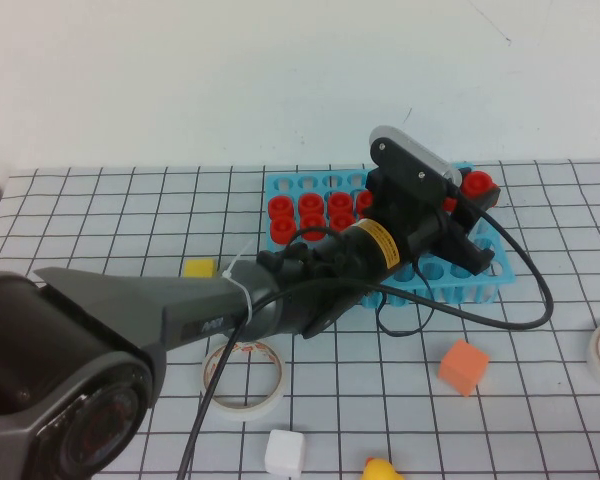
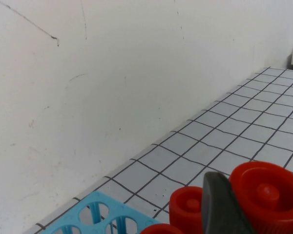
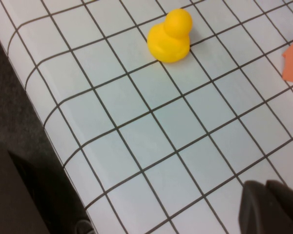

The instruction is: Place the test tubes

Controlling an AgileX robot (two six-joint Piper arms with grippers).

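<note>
High view: one gridded surface (image 1: 100,210), one arm, mixed loose items.

- Left end effector (image 1: 466,206): reached out over the far right corner of the blue rack (image 1: 477,290). It seems closed on a red-capped test tube (image 1: 477,185), though the wrist housing hides most of the grip. The cap stands above the rack's top. In the left wrist view one dark finger (image 2: 222,204) lies against that cap.
- Seated tubes (image 1: 310,212): a cluster of red caps in the rack's rows, to the left of the left end effector. One more shows just beside the held tube.
- Right end effector (image 3: 269,207): seen in the right wrist view only, closed, above the surface. The yellow duck (image 3: 170,36) lies ahead of it, well apart.
- Loose items, all on the near side of the left end effector, off the rack: orange cube (image 1: 463,366), tape roll (image 1: 243,372), yellow block (image 1: 198,268), white cube (image 1: 284,452).
</note>
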